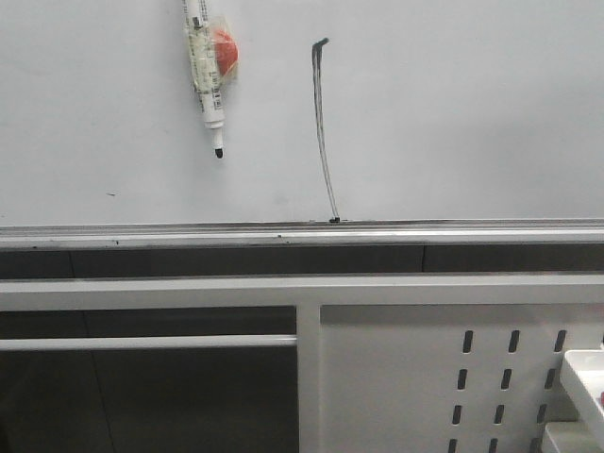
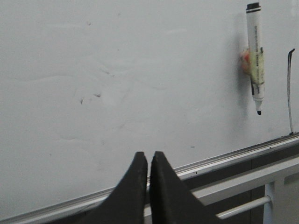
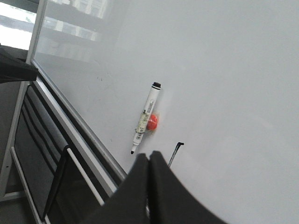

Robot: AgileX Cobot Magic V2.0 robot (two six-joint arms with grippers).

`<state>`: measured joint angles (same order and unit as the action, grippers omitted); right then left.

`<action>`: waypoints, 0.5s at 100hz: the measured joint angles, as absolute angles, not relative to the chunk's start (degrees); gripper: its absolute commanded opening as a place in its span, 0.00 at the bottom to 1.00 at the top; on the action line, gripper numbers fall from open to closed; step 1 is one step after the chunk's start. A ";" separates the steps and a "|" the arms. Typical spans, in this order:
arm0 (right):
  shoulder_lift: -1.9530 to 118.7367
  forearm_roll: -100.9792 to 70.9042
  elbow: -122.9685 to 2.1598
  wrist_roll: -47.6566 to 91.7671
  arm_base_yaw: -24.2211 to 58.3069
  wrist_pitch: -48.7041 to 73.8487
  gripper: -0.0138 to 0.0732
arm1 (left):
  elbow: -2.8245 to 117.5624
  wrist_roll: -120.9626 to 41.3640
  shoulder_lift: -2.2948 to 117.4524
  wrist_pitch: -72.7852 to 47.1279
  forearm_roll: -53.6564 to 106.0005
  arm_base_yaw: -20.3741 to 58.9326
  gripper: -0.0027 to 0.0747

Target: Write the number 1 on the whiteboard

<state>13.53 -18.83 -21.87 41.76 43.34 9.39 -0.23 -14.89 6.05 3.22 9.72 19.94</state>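
One stroke, the number 1 (image 1: 322,127), stands on the whiteboard (image 1: 453,113) at 3 o'clock of the marker (image 1: 207,66); both my grippers, left gripper (image 2: 149,163) and right gripper (image 3: 149,164), are closed and empty, so writing looks done and only retreat remains.

I count one whiteboard (image 1: 453,113), with one number 1 (image 1: 322,123) drawn on it and one marker (image 1: 205,71) stuck to it left of the stroke. One red magnet (image 1: 225,52) sits behind that marker. Below I see one perforated panel (image 1: 406,377) at lower right, and two grippers, left gripper (image 2: 148,161) and right gripper (image 3: 149,161).
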 measured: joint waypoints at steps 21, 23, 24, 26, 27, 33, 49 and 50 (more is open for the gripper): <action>13.53 -18.74 -21.87 41.76 43.34 9.39 0.10 | -0.23 -12.42 -0.09 -13.27 8.71 14.35 0.01; 13.53 -18.74 -21.87 41.76 43.34 9.39 0.10 | -0.23 -12.36 -0.35 -14.83 8.84 13.92 0.01; 13.53 -18.74 -21.87 41.76 43.34 9.39 0.10 | -0.23 -12.36 -0.35 -15.31 8.85 13.79 0.01; 13.53 -18.74 -21.87 41.76 43.34 9.39 0.10 | -0.23 -12.26 -0.35 -16.46 8.92 13.42 0.01; 13.53 -18.74 -21.87 41.76 43.34 9.39 0.10 | -0.23 -12.26 -0.35 -16.82 9.06 13.24 0.01; 13.53 -18.70 -21.87 41.76 43.34 9.39 0.10 | -0.23 -12.26 -0.35 -18.89 9.81 12.85 0.01; 13.53 -18.70 -21.87 41.76 43.34 9.39 0.10 | -0.23 -12.22 -0.35 -19.15 10.99 12.73 0.01; 13.53 -18.70 -21.87 41.76 43.34 9.39 0.10 | -0.23 -12.22 -0.35 -19.15 11.07 12.73 0.01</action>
